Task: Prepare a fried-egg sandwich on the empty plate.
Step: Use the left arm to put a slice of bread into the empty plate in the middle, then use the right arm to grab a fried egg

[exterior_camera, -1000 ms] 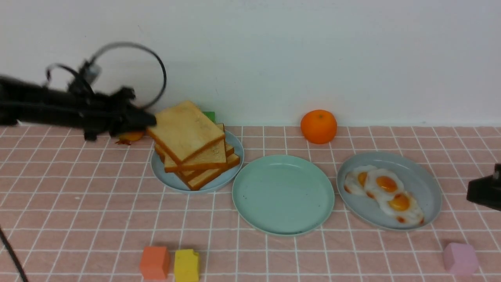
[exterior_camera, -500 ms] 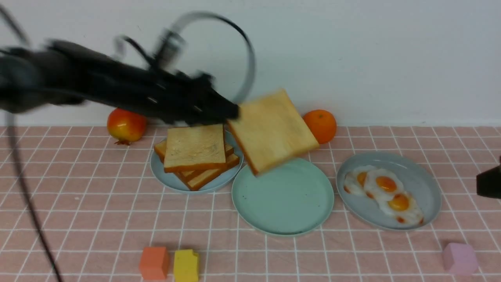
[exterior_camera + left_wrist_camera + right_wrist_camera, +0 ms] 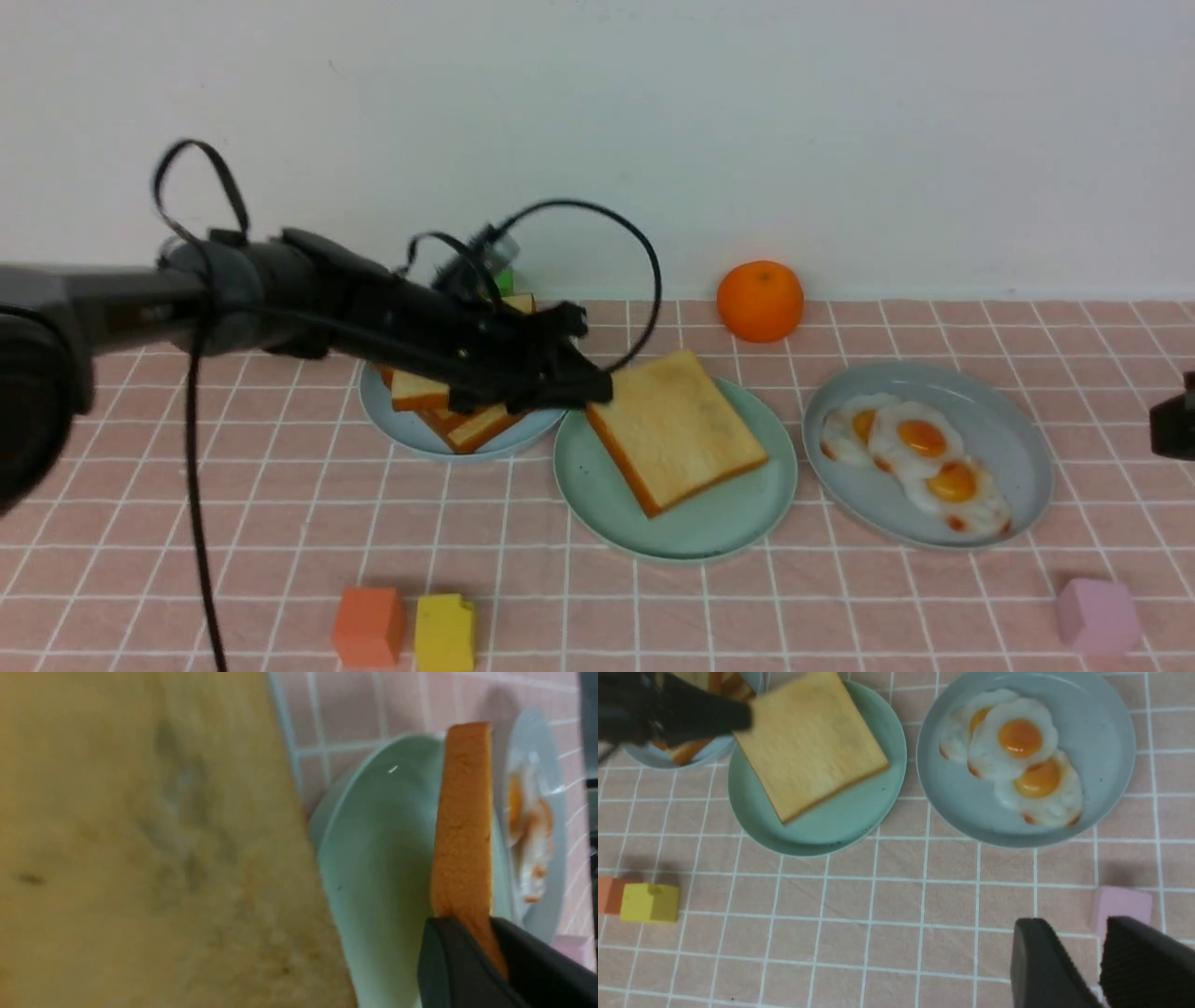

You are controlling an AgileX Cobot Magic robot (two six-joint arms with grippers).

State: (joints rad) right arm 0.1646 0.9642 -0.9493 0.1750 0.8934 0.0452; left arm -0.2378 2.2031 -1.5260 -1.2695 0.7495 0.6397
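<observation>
One golden-brown toast slice [image 3: 674,429] lies tilted on the mint-green empty plate [image 3: 719,532], and my left gripper [image 3: 593,390] is shut on its left edge. The left wrist view shows the jaws [image 3: 467,924] pinching the slice's crust [image 3: 462,826] over the plate [image 3: 383,858]. No two-slice fried-egg sandwich is in view. The toast stack [image 3: 467,425] sits on a blue-grey plate [image 3: 411,434] under my left arm. Three fried eggs [image 3: 920,457] lie on another blue-grey plate [image 3: 1013,420]. My right gripper [image 3: 1092,952] is open and empty, high at the right; it also shows in the front view [image 3: 1172,425].
An orange [image 3: 760,301] stands by the back wall. An orange cube [image 3: 370,625] and a yellow cube [image 3: 444,632] sit at the front left, a pink cube [image 3: 1099,615] at the front right near my right gripper. A green block [image 3: 504,278] is behind the toast stack.
My left gripper lifted the top slice off the toast stack, swung it right through the air and lowered it onto the mint-green plate. The right gripper barely moved.
</observation>
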